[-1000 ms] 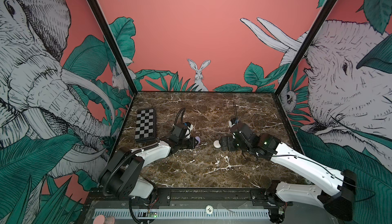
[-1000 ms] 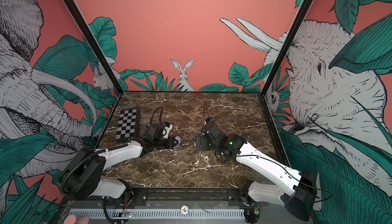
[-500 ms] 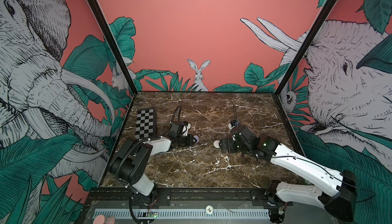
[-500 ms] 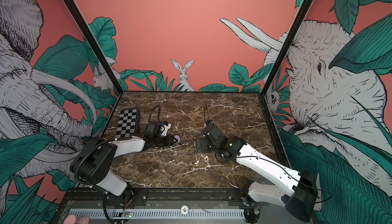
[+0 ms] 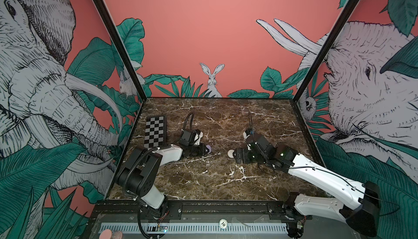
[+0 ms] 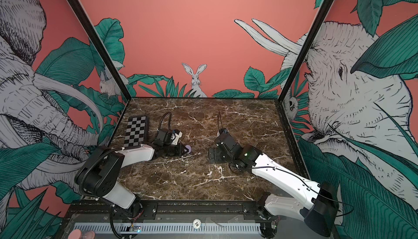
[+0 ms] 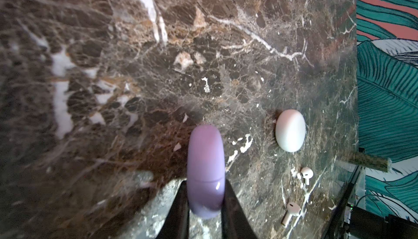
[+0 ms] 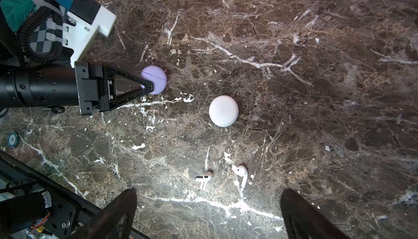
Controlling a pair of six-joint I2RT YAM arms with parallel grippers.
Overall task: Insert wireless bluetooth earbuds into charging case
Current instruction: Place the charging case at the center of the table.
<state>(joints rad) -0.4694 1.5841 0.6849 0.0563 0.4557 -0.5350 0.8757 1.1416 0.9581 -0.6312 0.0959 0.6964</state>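
Nearby, checkerboard (image 5: 155, 131), lilac case (image 8: 157, 79), white case (image 8: 223, 111), earbuds (image 8: 242, 174)

Apparently half-hidden lilac case (image 5: 209, 148)

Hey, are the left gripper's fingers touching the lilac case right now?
Touching. The left wrist view shows both fingers pressed against the lilac case with no gap.
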